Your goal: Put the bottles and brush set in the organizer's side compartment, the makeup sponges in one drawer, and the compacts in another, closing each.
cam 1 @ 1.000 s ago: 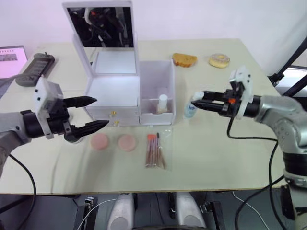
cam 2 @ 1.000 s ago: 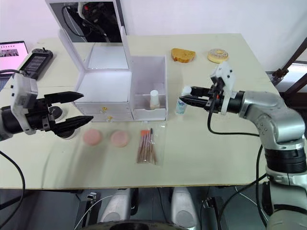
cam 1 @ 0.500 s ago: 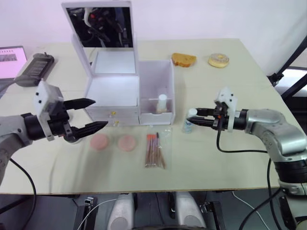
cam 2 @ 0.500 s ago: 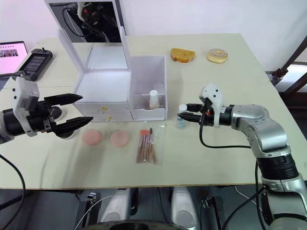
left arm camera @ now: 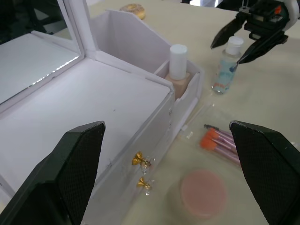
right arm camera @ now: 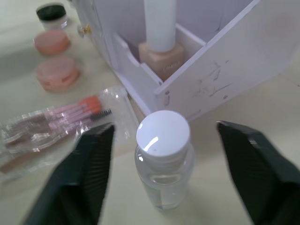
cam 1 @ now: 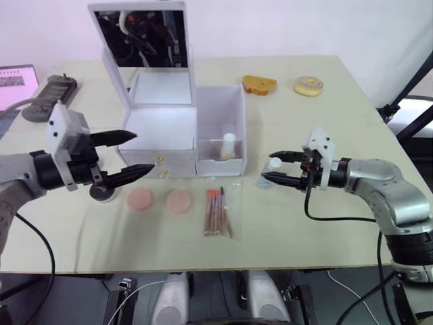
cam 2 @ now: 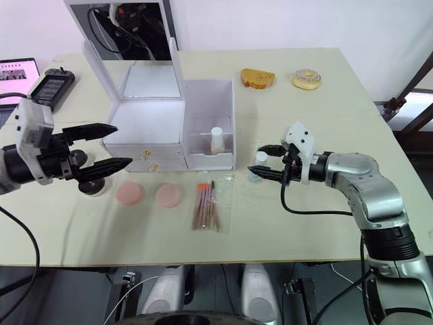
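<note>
Clear bottle point(cam 1: 268, 173) is now released on table point(cam 1: 325, 223) at frame centre by reopened right pincer point(cam 1: 270, 167), left pincer point(cam 1: 140, 153) open; regrasp likely needed.

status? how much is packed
Done: one bottle stands in the side compartment. In hand: nothing; the right gripper is open around the clear bottle on the table. Left: that bottle, the brush set, the sponges and the compacts, then closing up. Left gripper is open, empty.
</note>
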